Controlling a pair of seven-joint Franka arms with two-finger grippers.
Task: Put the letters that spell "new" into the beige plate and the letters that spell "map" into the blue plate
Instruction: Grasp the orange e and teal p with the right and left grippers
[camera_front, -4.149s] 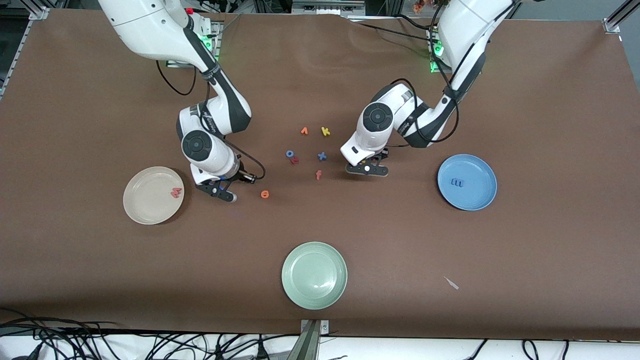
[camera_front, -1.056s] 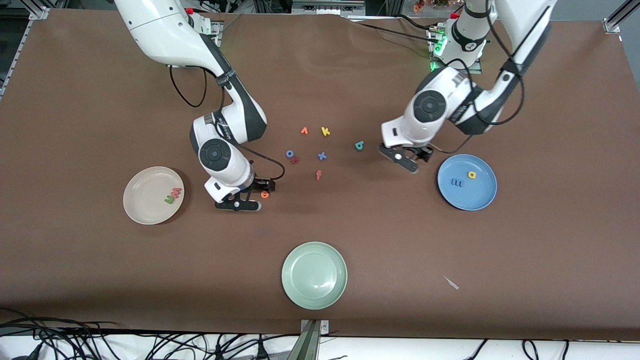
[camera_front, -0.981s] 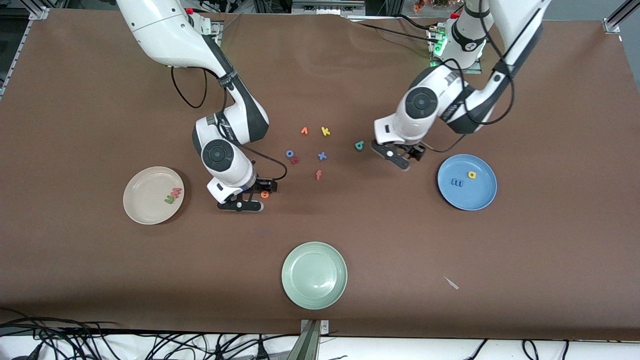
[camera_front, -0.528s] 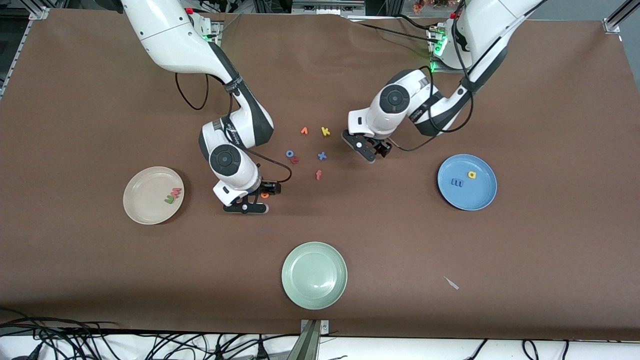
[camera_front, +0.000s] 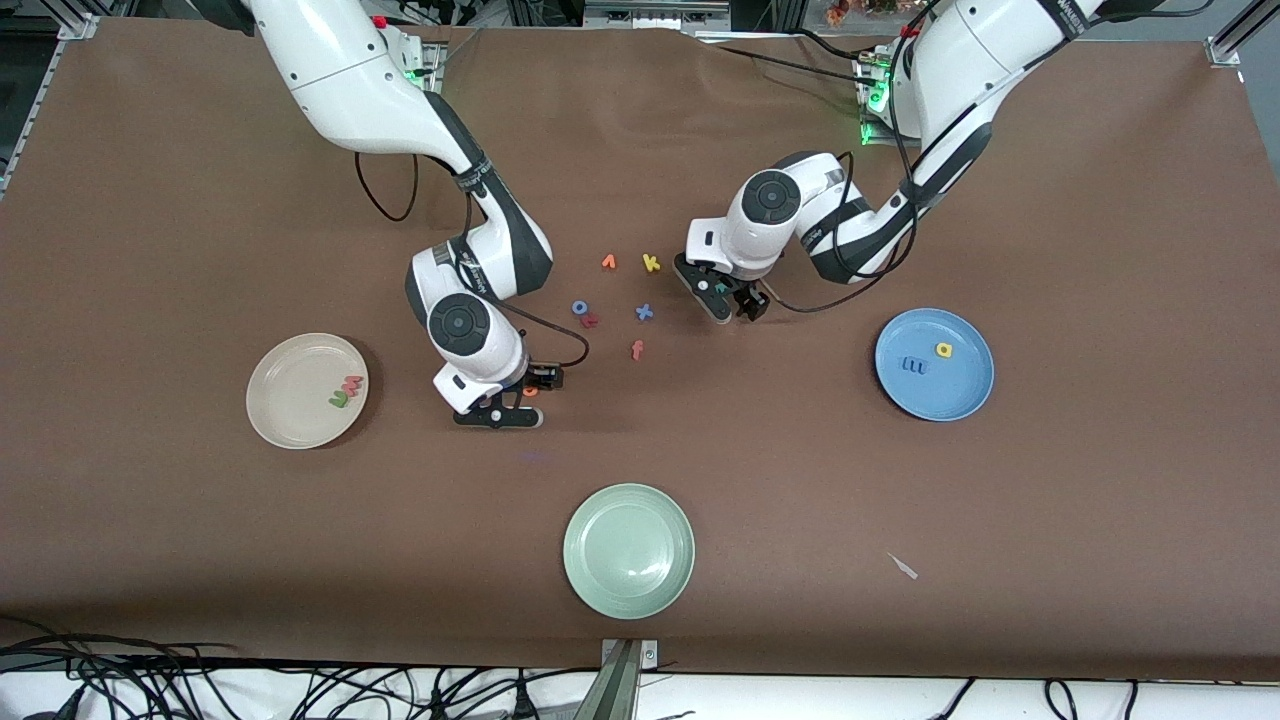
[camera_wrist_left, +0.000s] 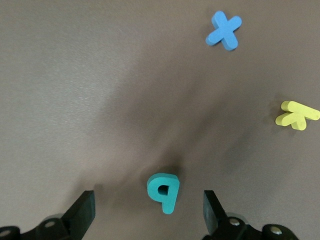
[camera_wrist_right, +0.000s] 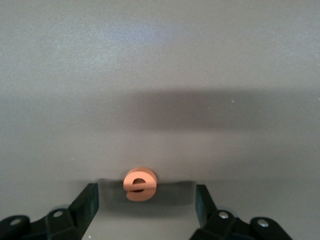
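Letters for "new": pinkish-red w (camera_front: 352, 383) and olive-green n (camera_front: 339, 400) are lying side by side in the beige plate (camera_front: 290, 360), at the right arm's end of the table. Orange e (camera_wrist_right: 140, 184) is lying flat on the brown table (camera_front: 1100, 200), not in the plate. Right gripper (camera_front: 517, 400) is sitting low over the e, jaws spread wide, one finger on each side of the letter, neither touching it.

Letters for "map": blue m (camera_front: 913, 366) and yellow a (camera_front: 943, 350) are lying in the blue plate (camera_front: 965, 400), at the left arm's end of the table, slightly apart from each other. Teal p (camera_wrist_left: 163, 190) is lying flat on the table near the middle. Left gripper (camera_front: 726, 299) is down over the p, jaws spread, fingers straddling it with gaps on both sides.

Other letters are sitting loose mid-table between the two grippers: blue x (camera_wrist_left: 224, 31), yellow k (camera_wrist_left: 298, 115), orange v (camera_front: 608, 262), orange-red f (camera_front: 636, 350), plus a blue ring-shaped letter (camera_front: 579, 308) touching a small red letter (camera_front: 590, 321). Pale green plate (camera_front: 600, 580) is sitting nearer the front camera than everything else, holding nothing. A small pale scrap (camera_front: 903, 566) is lying on the table toward the left arm's end.
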